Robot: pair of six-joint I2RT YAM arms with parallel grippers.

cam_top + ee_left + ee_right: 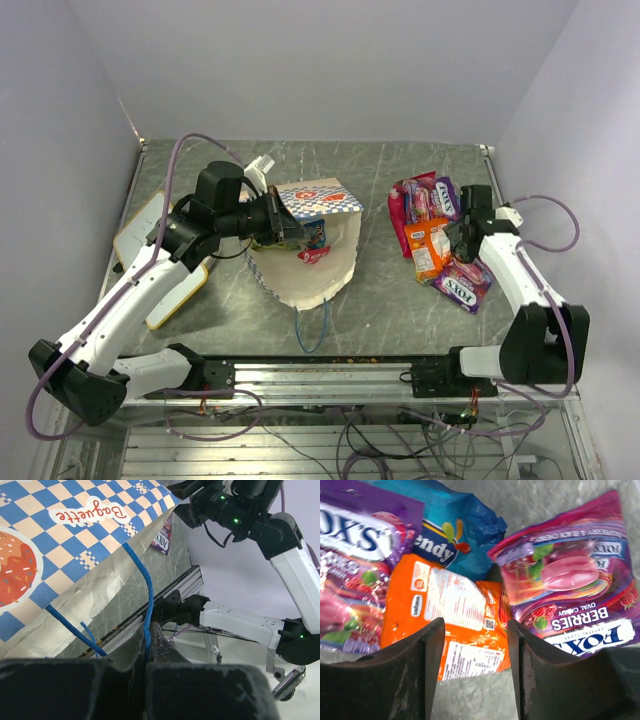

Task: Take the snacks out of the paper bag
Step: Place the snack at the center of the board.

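The paper bag (310, 270) lies in the middle of the table, its checkered top lifted. My left gripper (290, 222) is shut on its blue cord handle (148, 595), pinched between the fingertips (160, 645); the bag's checkered side (75, 540) fills the upper left of that view. A red packet (313, 254) and a blue one (317, 234) show in the bag's mouth. Several snacks lie in a pile on the right: orange (428, 248), purple (462, 282), pink (415, 200). My right gripper (452, 240) is open and empty, just above the orange packet (455, 615), with a purple packet (570, 590) beside it.
A yellow-edged whiteboard (140, 235) lies at the left under my left arm. The bag's other blue handle (313, 325) trails toward the front rail (330, 375). A blue packet (455, 535) lies to the right of the orange one.
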